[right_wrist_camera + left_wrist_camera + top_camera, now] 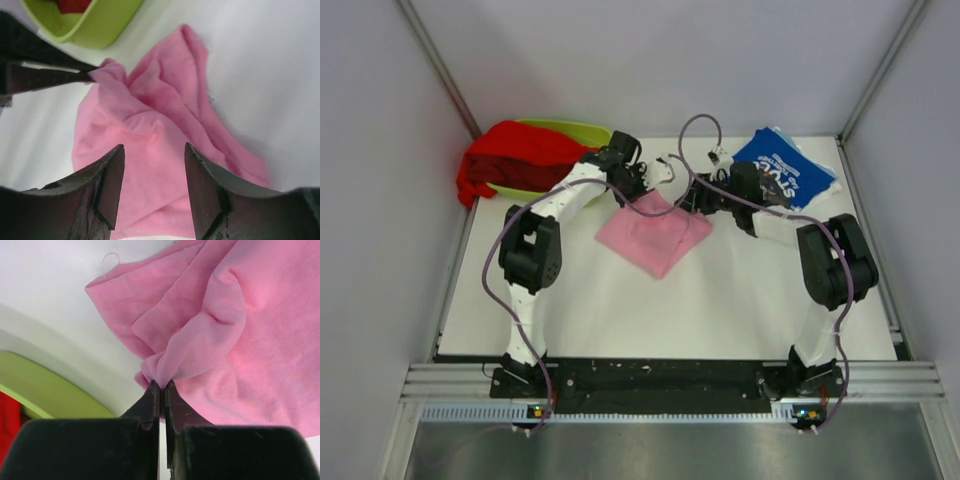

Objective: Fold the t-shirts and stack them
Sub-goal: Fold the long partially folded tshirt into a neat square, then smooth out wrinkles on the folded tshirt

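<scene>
The light pink t-shirt [653, 233] lies bunched and partly folded at mid-table. It fills the left wrist view [240, 325] and the right wrist view [145, 150]. My left gripper [161, 385] is shut, pinching a fold at the shirt's far-left edge. My right gripper [154, 150] is open, hovering just over the pink cloth and holding nothing. The left gripper's fingers [50, 75] show in the right wrist view. The royal blue t-shirt [785, 165] with white lettering lies folded at the back right. The red t-shirt [510, 160] hangs over the tray.
The lime-green tray [570, 132] stands at the back left, with the red shirt in it and spilling over its left side. It also shows in the left wrist view [45, 390] and the right wrist view [100, 25]. White walls enclose the table on three sides.
</scene>
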`<act>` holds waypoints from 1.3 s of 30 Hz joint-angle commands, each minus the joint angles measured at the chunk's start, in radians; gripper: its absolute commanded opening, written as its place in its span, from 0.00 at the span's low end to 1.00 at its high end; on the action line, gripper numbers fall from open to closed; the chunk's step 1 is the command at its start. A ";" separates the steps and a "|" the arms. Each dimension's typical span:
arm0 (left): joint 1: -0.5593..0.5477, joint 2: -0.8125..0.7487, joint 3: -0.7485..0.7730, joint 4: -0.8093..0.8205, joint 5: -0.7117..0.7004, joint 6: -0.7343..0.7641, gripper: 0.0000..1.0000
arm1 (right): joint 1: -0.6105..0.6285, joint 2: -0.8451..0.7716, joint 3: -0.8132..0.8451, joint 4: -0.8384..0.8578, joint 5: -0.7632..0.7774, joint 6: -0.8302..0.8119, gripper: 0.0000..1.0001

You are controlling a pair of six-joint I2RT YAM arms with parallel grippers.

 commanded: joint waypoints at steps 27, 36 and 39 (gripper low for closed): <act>-0.019 -0.017 0.006 -0.001 0.034 0.044 0.00 | 0.012 0.075 0.020 -0.166 0.164 0.310 0.32; -0.018 -0.018 0.008 0.002 0.028 0.047 0.00 | 0.020 0.085 0.047 -0.160 0.158 0.292 0.09; -0.019 -0.020 0.008 0.002 0.017 0.044 0.00 | 0.020 0.065 0.043 -0.164 0.156 0.278 0.00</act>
